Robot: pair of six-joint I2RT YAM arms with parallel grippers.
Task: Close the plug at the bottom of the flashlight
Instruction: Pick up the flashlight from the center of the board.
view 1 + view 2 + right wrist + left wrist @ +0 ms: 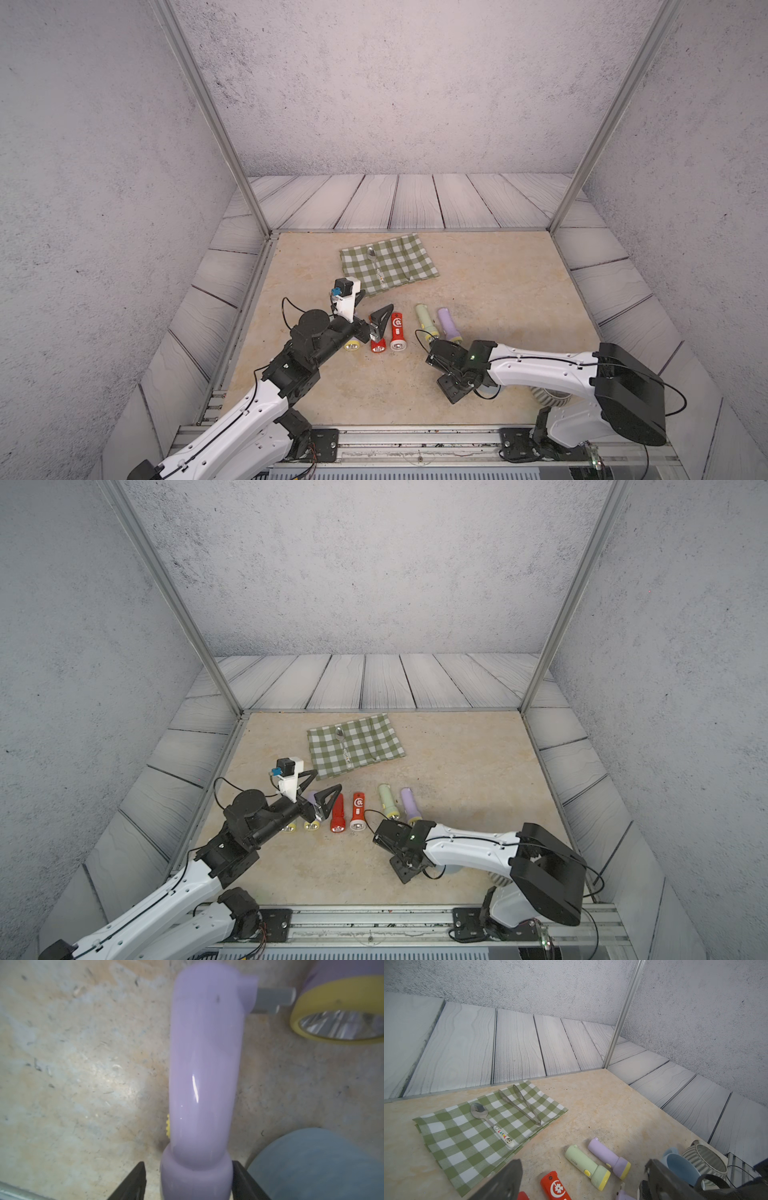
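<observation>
Beige table [498, 270] walled on three sides, bare at its far right; checked cloth [388, 264] by the far edge; left gripper [376, 301] spread wide above the flashlight row; right gripper [188, 1162] straddles the purple flashlight [205, 1064] beside the blue cup [311, 1167], whether clamped I cannot tell, its plug [272, 1000] folded out; red flashlight [397, 330] bears a white crescent-and-flower emblem; spoon [492, 1124] lettering unreadable.

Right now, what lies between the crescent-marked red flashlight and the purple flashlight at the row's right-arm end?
Only a pale green flashlight, apart from the red flashlight and the purple flashlight, seen in both top views and the left wrist view.
</observation>
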